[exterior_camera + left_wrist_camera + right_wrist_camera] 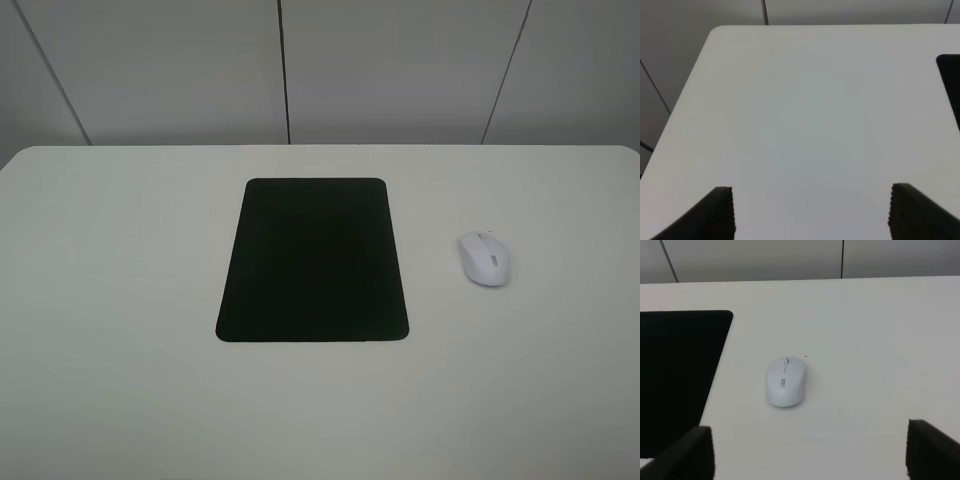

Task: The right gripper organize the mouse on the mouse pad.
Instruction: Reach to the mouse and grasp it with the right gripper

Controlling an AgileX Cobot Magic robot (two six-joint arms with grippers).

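Note:
The white mouse (pixel 485 258) lies on the white table (pixel 100 300), to the right of the black mouse pad (pixel 313 260) and apart from it. Neither arm shows in the exterior high view. In the right wrist view the mouse (pixel 785 381) lies ahead of my right gripper (pixel 810 452), whose dark fingertips (pixel 695 452) stand wide apart with nothing between them; the pad (pixel 675 375) lies beside it. My left gripper (pixel 812 212) is open and empty over bare table, with a corner of the pad (pixel 951 80) at the frame's edge.
Grey wall panels (pixel 400 70) stand behind the table's far edge. The table's rounded far-left corner (pixel 717 31) shows in the left wrist view.

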